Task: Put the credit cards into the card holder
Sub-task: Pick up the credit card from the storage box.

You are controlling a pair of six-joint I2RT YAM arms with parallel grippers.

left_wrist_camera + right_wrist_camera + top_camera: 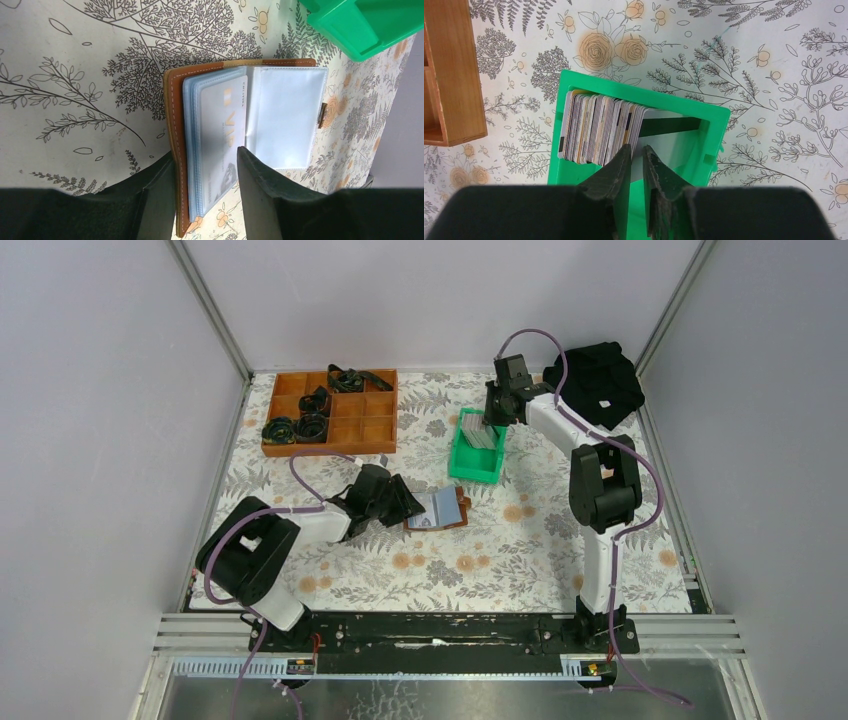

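The card holder [438, 508] lies open on the floral cloth, brown cover [172, 125] down, clear sleeves up, with one pale card in the top sleeve. My left gripper [404, 504] [205, 152] is open and straddles the holder's left leaf. One finger rests against the brown cover and the other stands by the holder's middle fold. The credit cards [481, 434] [594, 130] stand on edge as a stack in a green bin [714, 130]. My right gripper [492, 420] [638, 146] is down in the bin. Its jaws are narrowly apart around the stack's rightmost grey card.
The green bin [470, 468] [360, 30] sits just beyond the card holder. A wooden compartment tray [345, 445] [454, 75] with black items [310, 422] is at the back left. A black cloth [600, 380] lies at the back right. Grey walls close in both sides.
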